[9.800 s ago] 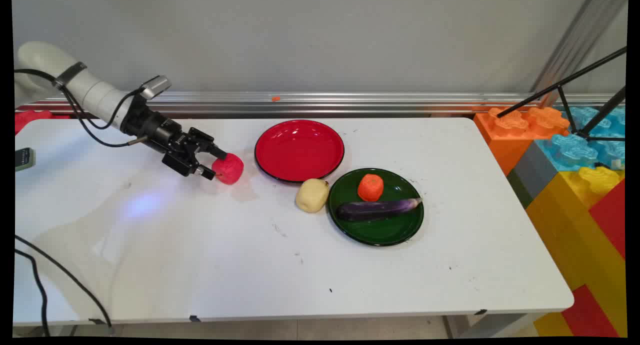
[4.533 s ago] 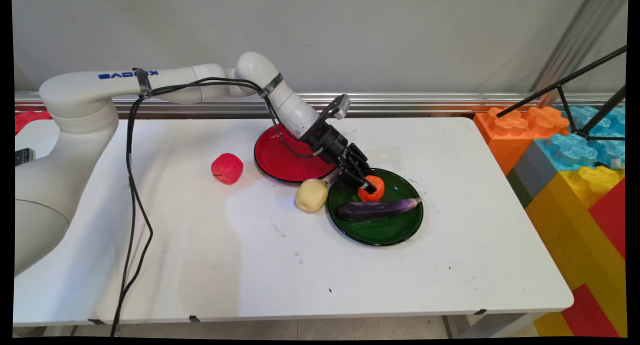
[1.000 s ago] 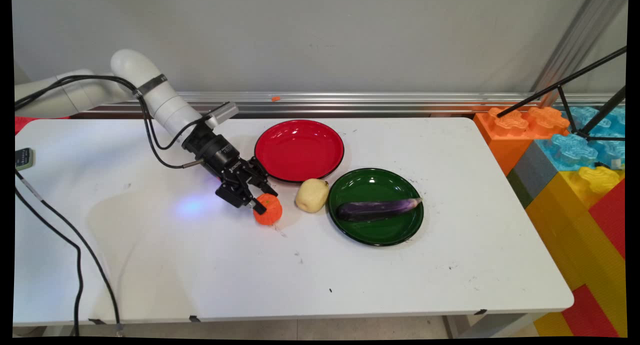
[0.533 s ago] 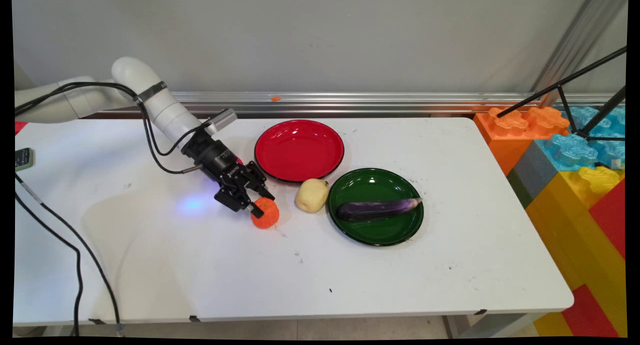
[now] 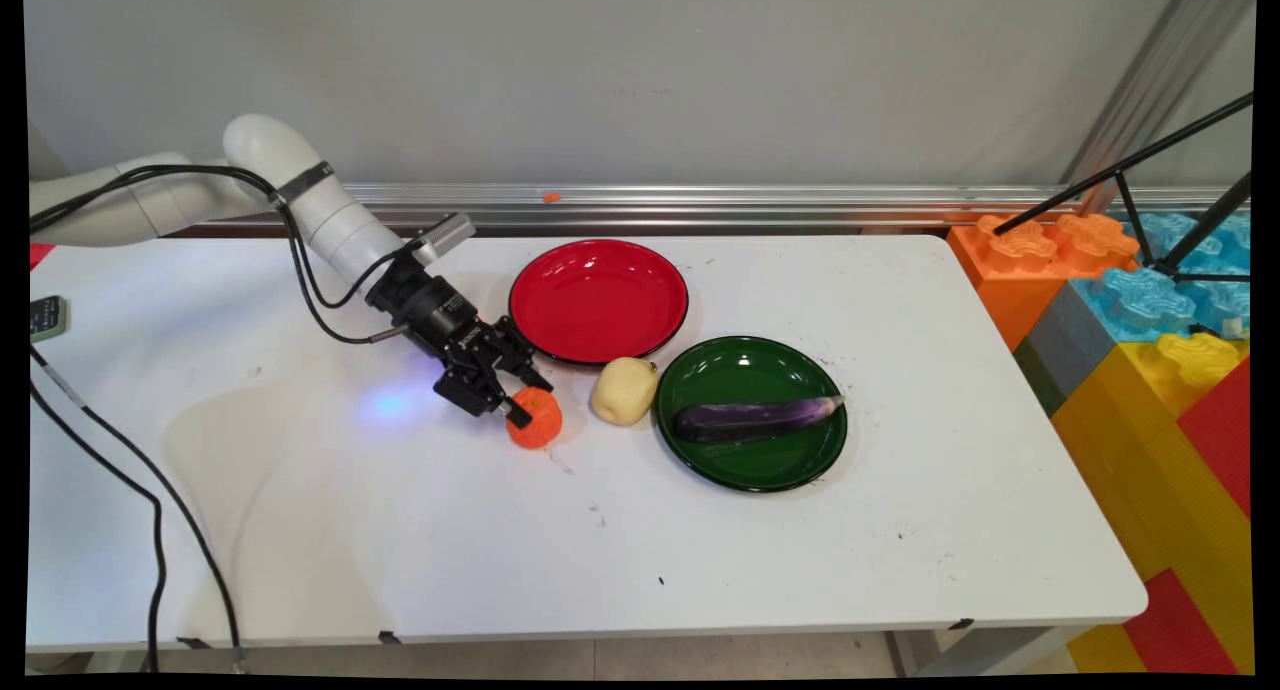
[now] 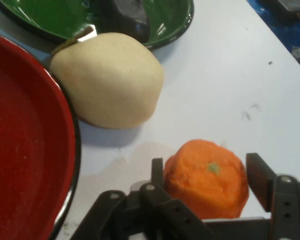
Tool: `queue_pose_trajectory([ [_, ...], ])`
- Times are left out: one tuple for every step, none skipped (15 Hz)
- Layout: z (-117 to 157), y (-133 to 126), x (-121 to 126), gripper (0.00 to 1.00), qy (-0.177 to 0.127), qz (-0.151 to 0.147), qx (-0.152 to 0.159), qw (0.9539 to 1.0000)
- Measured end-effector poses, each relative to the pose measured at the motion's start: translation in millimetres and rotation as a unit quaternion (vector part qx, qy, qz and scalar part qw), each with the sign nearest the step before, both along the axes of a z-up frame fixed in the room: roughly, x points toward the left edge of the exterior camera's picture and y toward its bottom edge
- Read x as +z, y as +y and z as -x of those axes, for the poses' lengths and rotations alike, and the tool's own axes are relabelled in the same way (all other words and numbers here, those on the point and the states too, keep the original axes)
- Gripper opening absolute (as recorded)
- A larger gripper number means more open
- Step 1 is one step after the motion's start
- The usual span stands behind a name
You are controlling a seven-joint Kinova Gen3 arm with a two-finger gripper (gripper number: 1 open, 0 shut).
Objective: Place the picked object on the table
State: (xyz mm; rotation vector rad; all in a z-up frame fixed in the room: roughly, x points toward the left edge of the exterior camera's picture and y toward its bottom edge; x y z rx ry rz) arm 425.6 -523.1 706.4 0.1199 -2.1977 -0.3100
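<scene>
Main view has the black two-finger claw slanting down from the upper left onto a round orange toy fruit with a green dot on top, which sits on the white bench just left of a pale yellow rounded toy fruit; hand view shows the same orange fruit between the claw and its two fingers, the left finger pressed to the fruit's side, the right one right at the other side with perhaps a sliver of gap, so the claw stands narrow around the fruit, though whether it truly grips I cannot tell; the fruit looks to rest on the bench; beyond it lies the pale yellow fruit, close beside the glossy red round plate; to its right is a dark green round plate carrying a long purple toy eggplant; black cables trail down the bench's left side.
</scene>
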Motion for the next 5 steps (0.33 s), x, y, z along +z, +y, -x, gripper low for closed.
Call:
queue_pose_trajectory([
  [-0.3, -0.6, 1.6, 1.0, 0.001, 0.001, 0.003, 1.0],
  [-0.5, -0.9, 2.7, 1.0, 0.002, 0.001, 0.004, 1.0],
  [-1.0, -1.5, 4.4, 1.0, 0.004, 0.002, 0.007, 1.0],
  [-1.6, -1.7, 5.8, 1.0, 0.005, 0.003, 0.008, 1.0],
  [-2.1, -1.9, 7.0, 1.0, 0.005, 0.004, 0.009, 0.9999],
])
